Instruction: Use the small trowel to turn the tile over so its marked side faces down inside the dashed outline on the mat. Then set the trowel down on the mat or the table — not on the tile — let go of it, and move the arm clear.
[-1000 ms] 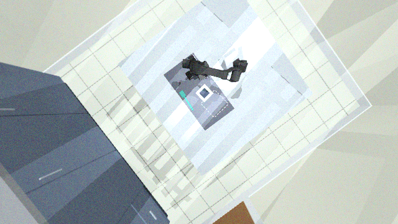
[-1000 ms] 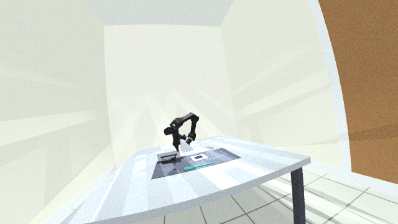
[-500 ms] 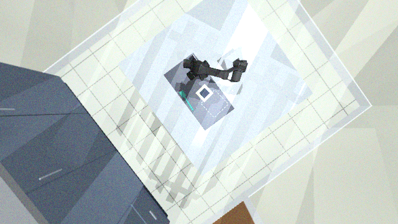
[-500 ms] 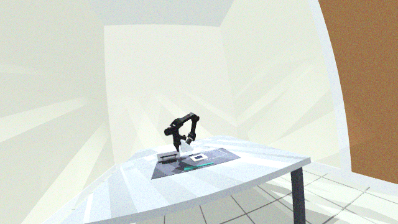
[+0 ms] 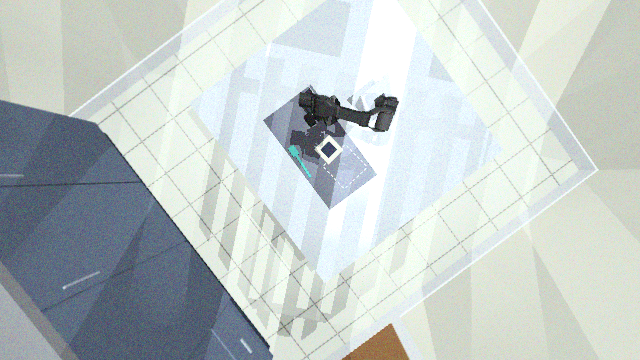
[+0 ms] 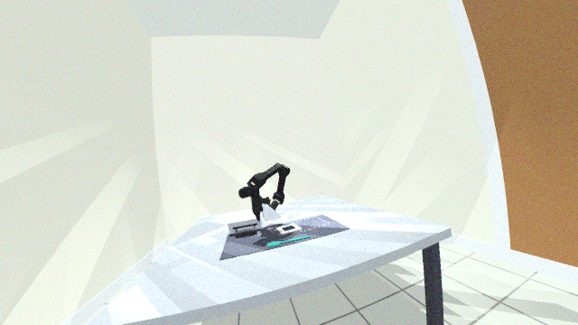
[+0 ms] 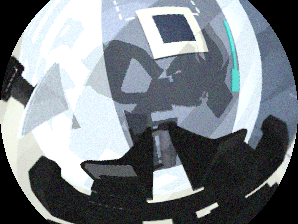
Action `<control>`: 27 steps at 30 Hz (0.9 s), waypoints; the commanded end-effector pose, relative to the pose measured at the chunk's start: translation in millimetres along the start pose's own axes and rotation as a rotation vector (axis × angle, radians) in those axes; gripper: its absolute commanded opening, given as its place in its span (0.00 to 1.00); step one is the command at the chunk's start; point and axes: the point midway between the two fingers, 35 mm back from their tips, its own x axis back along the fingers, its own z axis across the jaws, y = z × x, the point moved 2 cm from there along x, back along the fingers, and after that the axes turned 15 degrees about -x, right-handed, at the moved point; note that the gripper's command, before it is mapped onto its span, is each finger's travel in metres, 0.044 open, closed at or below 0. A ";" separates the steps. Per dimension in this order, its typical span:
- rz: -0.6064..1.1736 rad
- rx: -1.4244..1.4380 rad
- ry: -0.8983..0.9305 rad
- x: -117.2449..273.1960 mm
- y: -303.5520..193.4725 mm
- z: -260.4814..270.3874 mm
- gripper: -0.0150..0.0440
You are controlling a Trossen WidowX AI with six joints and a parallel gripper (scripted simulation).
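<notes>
The tile [image 5: 329, 149] [image 6: 289, 229] [image 7: 175, 29] lies flat on the mat [image 5: 330, 197] [image 7: 145, 52]. Its cream border and dark square face up, and it sits mostly outside the dashed outline [image 5: 345, 187] [image 7: 120, 19], beside one edge. A teal tool [image 5: 302, 163] [image 6: 289, 241] [image 7: 234, 77], which looks like the trowel, lies on the mat near its long edge, away from my fingers. My gripper [image 6: 258, 219] [image 7: 158, 128] points down by a grey stand. Its fingers are slightly apart. I see nothing clearly held; grey shapes show in the gap.
The grey stand [image 6: 244, 227] with a dark slot is at the mat's end, right beside my fingertips; the arm hides it in the top view. The white table [image 5: 330, 260] [image 6: 217, 289] extends around the mat. Arm shadows fall across the mat.
</notes>
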 end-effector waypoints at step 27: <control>0.003 0.002 0.003 -4.6 -10.9 39.8 0.42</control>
